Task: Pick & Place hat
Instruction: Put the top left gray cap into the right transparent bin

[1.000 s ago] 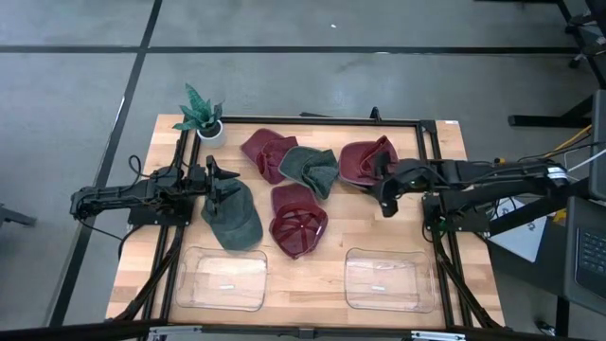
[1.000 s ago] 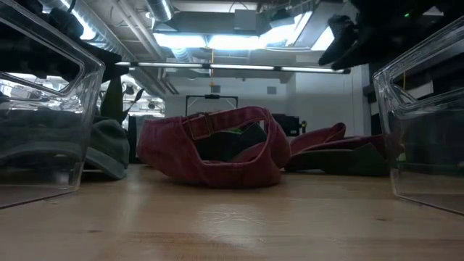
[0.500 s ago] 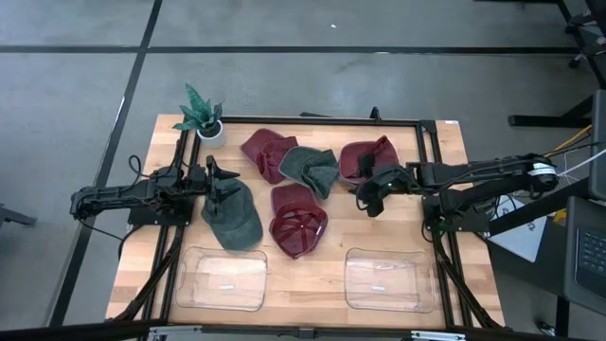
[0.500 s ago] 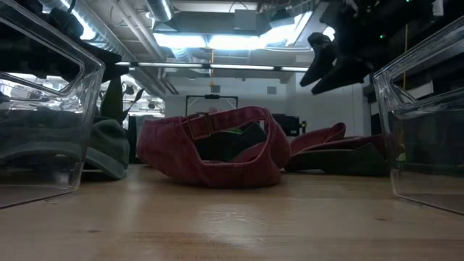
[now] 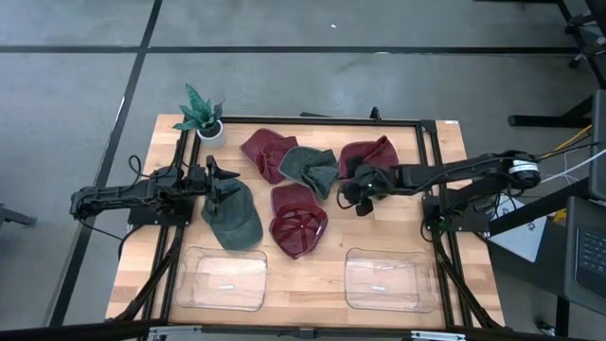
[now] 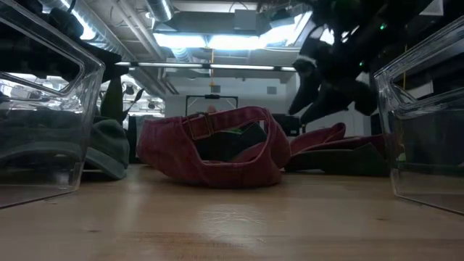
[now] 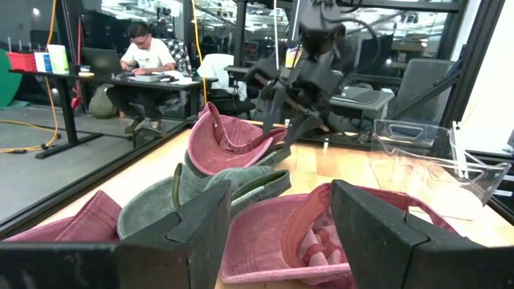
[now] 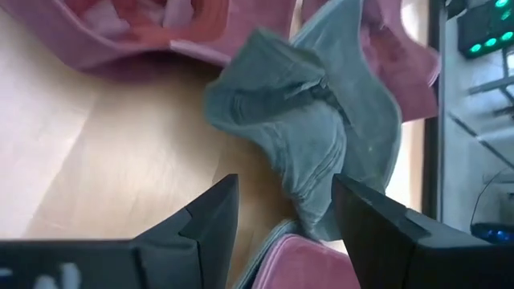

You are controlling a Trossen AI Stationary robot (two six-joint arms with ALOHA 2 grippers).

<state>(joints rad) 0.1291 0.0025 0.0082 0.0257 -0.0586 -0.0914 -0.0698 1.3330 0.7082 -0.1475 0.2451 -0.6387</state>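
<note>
Several hats lie on the wooden table: a red one at the far side (image 5: 265, 153), a green one (image 5: 311, 169) overlapping it, a dark red one (image 5: 371, 152) at the right, an upturned red one (image 5: 298, 220) in the middle, and a green one (image 5: 234, 218) at the left. My right gripper (image 5: 354, 201) hangs open above the table between the dark red and upturned red hats, tipped downward; in the right wrist view its fingers (image 8: 285, 210) frame the middle green hat (image 8: 309, 132) without touching it. My left gripper (image 5: 225, 182) waits open and level over the left green hat.
Two clear plastic bins (image 5: 222, 278) (image 5: 383, 279) stand along the near edge. A small potted plant (image 5: 202, 116) sits at the far left corner. Black frame rails (image 5: 421, 142) run along the table's sides and far edge. A person sits at a desk (image 7: 152, 56) beyond the table.
My right gripper has travelled from the table's right side toward the hats in the middle, sinking and tipping further downward. Its fingers have stayed open. No hat has moved.
</note>
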